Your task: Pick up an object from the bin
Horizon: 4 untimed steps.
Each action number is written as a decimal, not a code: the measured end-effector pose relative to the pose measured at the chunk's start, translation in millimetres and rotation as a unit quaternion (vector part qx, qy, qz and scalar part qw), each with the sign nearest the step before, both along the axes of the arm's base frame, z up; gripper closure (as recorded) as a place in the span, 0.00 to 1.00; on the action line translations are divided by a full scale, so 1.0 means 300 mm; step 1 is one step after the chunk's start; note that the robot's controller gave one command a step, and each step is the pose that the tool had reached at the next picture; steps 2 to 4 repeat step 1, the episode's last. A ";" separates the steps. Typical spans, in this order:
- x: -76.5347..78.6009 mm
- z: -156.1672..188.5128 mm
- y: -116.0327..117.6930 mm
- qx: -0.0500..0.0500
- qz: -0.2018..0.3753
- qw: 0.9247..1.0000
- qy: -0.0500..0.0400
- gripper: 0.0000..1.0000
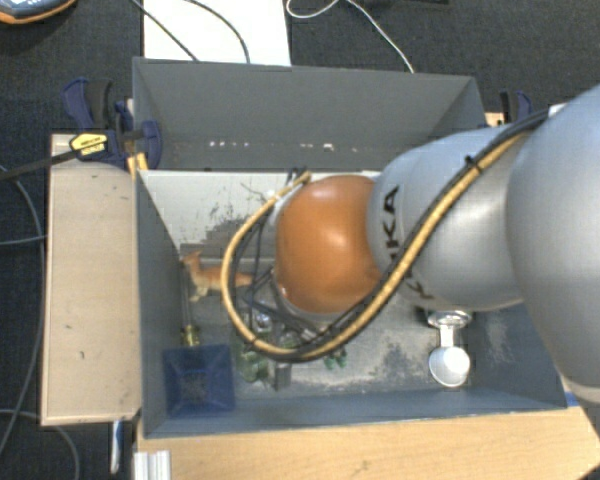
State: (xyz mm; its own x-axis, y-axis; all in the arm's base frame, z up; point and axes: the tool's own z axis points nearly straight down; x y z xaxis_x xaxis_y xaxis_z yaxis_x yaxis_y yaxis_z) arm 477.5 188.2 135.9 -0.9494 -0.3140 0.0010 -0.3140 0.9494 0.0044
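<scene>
Small green pieces (255,368) at the bin's (310,118) 6 o'clock sit beside the gripper (268,330), likely its target; the orange cover (325,243) hides it, so I cannot tell its state

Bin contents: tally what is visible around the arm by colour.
Blue square block: 1
White round-headed thing: 1
Tan figure: 1
Yellow bit: 1
Green pieces: 2
Total: 6 visible; the arm may hide more.

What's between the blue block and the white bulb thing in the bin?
Camera view: small green pieces and the arm's cable loop lie between the blue block and white bulb; then bare floor.
</scene>
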 end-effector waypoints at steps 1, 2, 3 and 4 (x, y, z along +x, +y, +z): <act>0.002 0.055 0.001 0.001 0.000 1.000 -0.002 1.00; 0.002 0.055 0.001 0.001 0.000 1.000 -0.002 1.00; 0.002 0.055 0.001 0.001 0.000 1.000 -0.002 1.00; 0.002 0.055 0.001 0.001 0.000 1.000 -0.002 1.00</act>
